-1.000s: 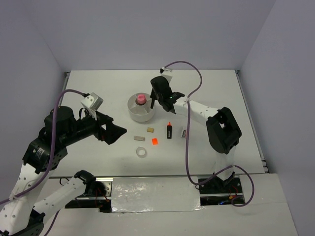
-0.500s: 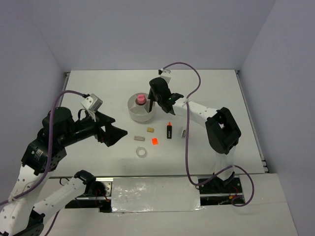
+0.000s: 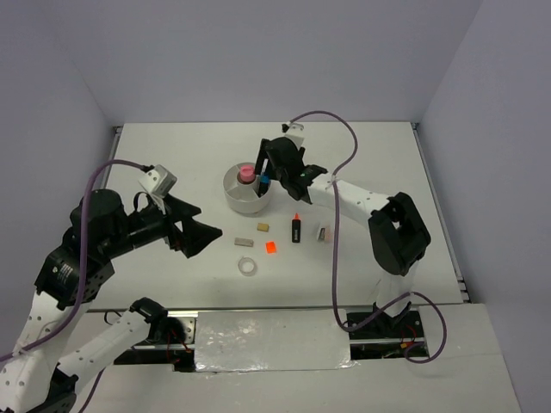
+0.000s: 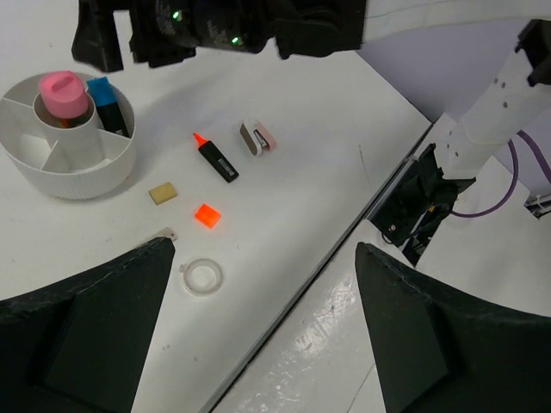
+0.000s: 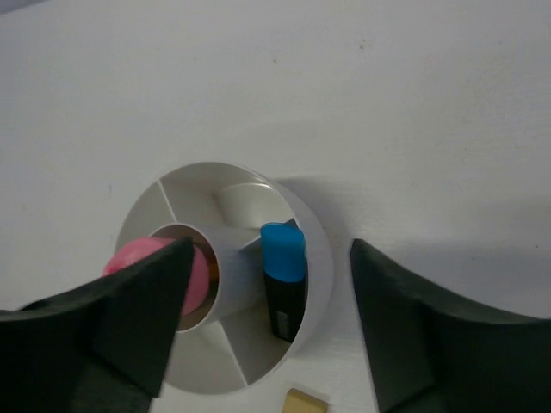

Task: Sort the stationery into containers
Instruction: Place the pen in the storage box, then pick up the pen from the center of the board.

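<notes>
Jaws wide, both pairs; one tub, two markers

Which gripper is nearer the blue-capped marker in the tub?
Right. The right gripper hangs just above the blue-capped marker standing in the white tub; the left gripper is well off to the tub's near-left.

Blue-capped marker upright in white tub, between spread fingers

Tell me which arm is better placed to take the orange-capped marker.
Probably right: the right gripper, open above the tub, is nearer the orange-capped marker; the left gripper sits beyond the tan eraser.
</notes>
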